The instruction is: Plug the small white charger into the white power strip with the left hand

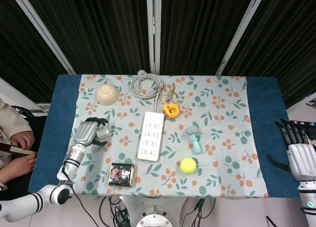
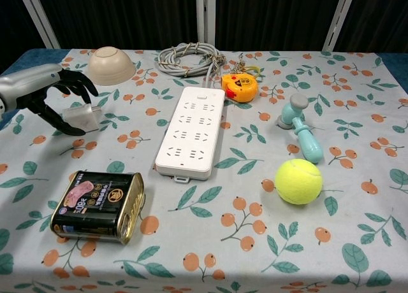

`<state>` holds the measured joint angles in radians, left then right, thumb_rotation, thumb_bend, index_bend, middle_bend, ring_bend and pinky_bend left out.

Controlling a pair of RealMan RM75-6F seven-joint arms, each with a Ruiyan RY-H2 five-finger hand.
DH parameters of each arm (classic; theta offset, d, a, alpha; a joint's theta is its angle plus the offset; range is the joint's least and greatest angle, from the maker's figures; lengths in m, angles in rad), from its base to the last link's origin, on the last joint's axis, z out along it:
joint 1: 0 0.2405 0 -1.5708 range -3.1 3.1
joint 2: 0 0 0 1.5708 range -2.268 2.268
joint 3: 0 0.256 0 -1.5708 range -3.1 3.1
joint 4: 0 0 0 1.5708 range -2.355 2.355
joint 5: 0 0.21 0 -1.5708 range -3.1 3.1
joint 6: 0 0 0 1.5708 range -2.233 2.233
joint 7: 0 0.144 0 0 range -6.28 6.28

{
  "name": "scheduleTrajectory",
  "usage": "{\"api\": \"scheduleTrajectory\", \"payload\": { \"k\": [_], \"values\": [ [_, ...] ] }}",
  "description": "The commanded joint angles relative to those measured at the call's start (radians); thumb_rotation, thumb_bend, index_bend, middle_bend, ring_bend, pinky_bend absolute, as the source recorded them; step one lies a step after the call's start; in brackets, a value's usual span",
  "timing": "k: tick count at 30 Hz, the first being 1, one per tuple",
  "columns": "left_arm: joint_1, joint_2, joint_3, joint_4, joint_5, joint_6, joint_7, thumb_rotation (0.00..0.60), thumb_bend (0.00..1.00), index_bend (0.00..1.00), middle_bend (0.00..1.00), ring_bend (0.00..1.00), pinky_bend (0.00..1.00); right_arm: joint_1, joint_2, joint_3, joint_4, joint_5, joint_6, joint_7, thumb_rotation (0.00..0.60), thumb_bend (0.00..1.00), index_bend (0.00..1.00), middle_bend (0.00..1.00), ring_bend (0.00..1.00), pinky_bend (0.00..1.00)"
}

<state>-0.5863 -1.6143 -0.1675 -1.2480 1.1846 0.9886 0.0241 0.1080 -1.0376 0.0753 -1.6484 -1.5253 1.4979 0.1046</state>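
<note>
Early days here. The left hand has its fingers curled around the charger at the left side, though a firm grasp isn't certain. The power strip waits mid-table, nothing plugged in.

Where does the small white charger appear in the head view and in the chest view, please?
Head view: small white charger sits left of centre, at the left hand, left of the white power strip.
Chest view: charger lies at the far left, under the left hand's fingers.
Shared landmark: the beige bowl just beyond it.
</note>
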Motion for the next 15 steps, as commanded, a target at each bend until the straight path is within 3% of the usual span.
{"api": "scheduleTrajectory", "payload": {
  "k": [1,12,15],
  "values": [
    [0.011,-0.03,-0.002,0.031,-0.009,0.022,0.003,0.6,0.05,0.32,0.36,0.23,0.25,0.0,-0.002,0.0,0.004,-0.001,-0.002,0.004,0.6,0.13,0.0,0.0,0.0,0.0],
    [0.021,-0.087,-0.01,0.136,0.007,0.046,-0.037,0.6,0.12,0.42,0.45,0.33,0.34,0.0,-0.002,0.002,0.006,0.001,-0.005,0.008,0.6,0.13,0.0,0.0,0.0,0.0],
    [0.02,-0.098,-0.014,0.162,0.022,0.049,-0.07,0.6,0.18,0.48,0.51,0.38,0.35,-0.002,-0.004,0.003,0.004,0.003,-0.004,0.007,0.6,0.13,0.0,0.0,0.0,0.0]
  ]
}}
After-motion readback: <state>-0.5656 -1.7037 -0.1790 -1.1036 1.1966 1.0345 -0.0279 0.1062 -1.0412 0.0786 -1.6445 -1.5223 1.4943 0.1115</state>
